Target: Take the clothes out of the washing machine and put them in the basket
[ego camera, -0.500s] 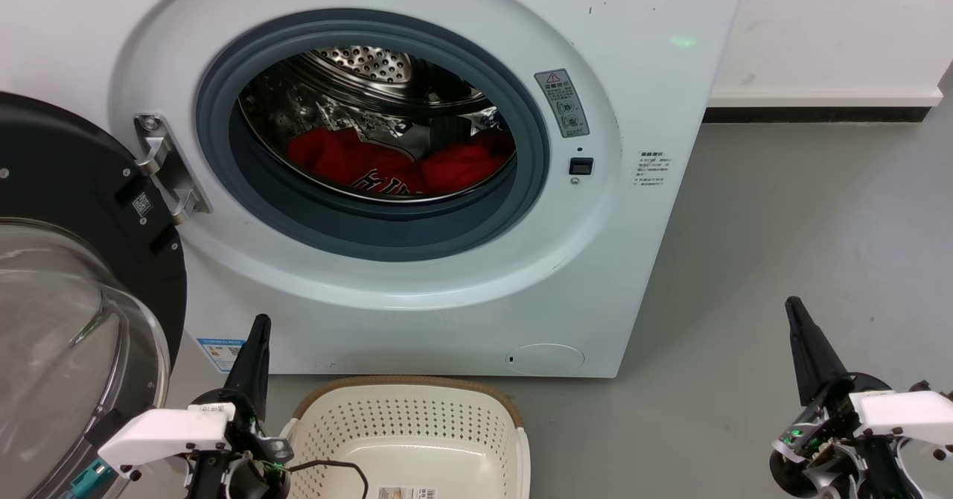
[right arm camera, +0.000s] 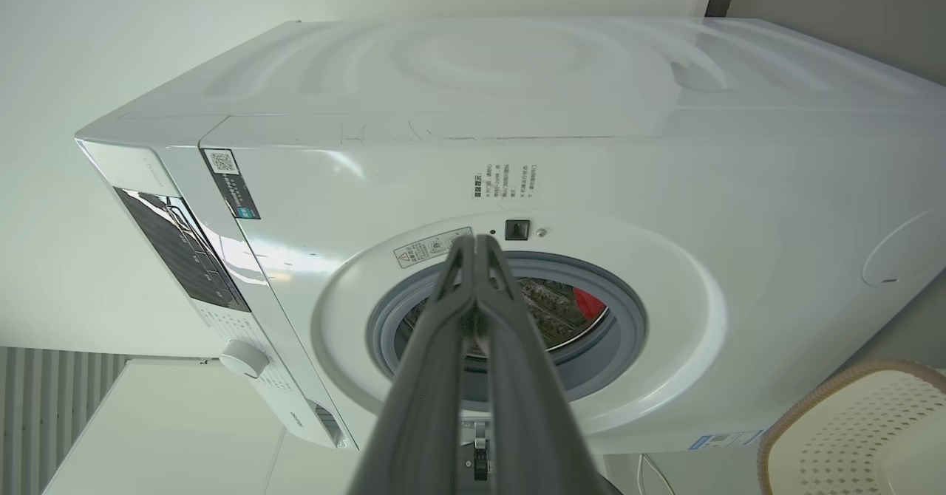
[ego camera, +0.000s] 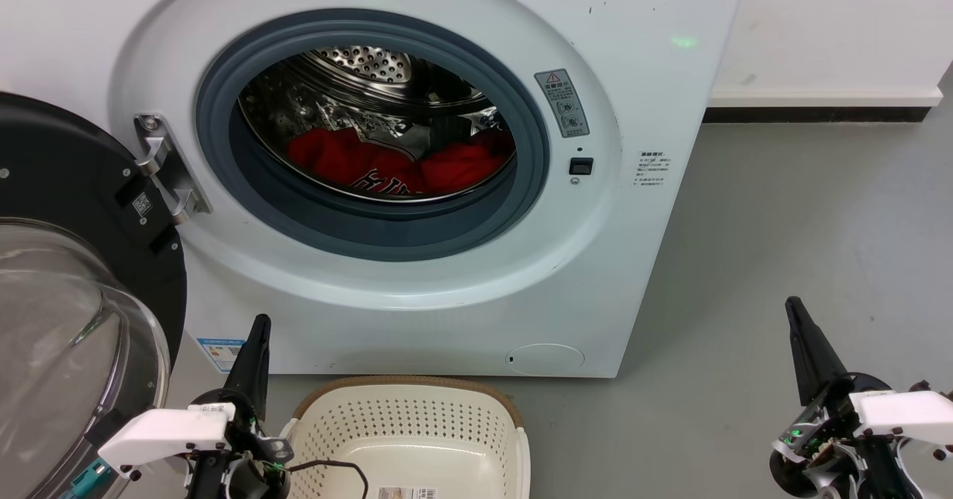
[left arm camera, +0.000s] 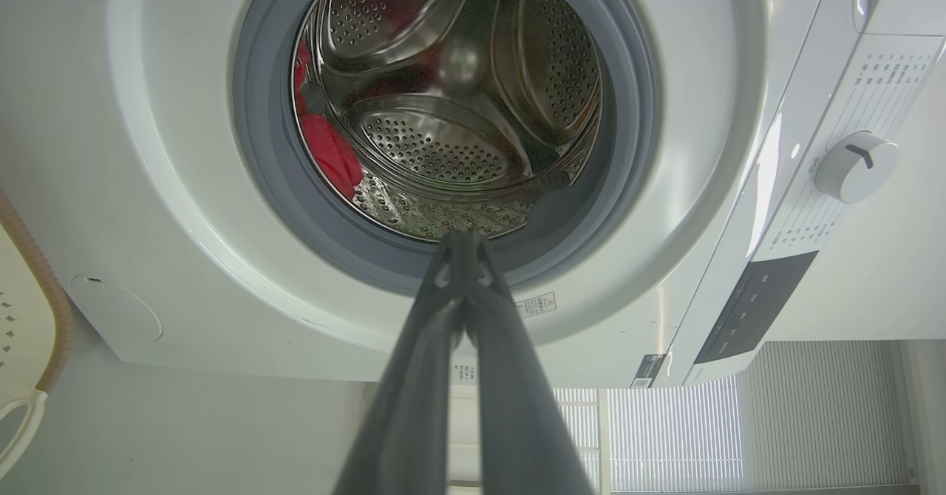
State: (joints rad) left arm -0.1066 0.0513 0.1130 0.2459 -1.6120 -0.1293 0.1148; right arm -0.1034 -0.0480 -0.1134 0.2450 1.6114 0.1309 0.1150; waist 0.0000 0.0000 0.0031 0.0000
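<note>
A: Clothes (ego camera: 372, 164), position?
B: Inside the washing machine (ego camera: 655, 74), low in the steel drum (ego camera: 365, 63); one red heap, long axis running left to right in the head view; white lettering at its front edge, turned toward the porthole

A: Door?
B: The door (ego camera: 82, 186) is swung wide open on the machine's left; the porthole faces the robot

A: Basket?
B: The basket (ego camera: 409, 409) stands on the floor (ego camera: 782, 223) just before the machine, below the porthole, mouth upward; near side cut by the picture edge, so long axis not readable

A: Hands?
B: Left hand (ego camera: 259, 328) just beside the basket's left corner; fingers pressed together, pinching nothing, pointing at the machine front; right hand (ego camera: 795, 309) well apart to the right over the floor; fingers also pressed together, nothing between them, aimed the same way
</note>
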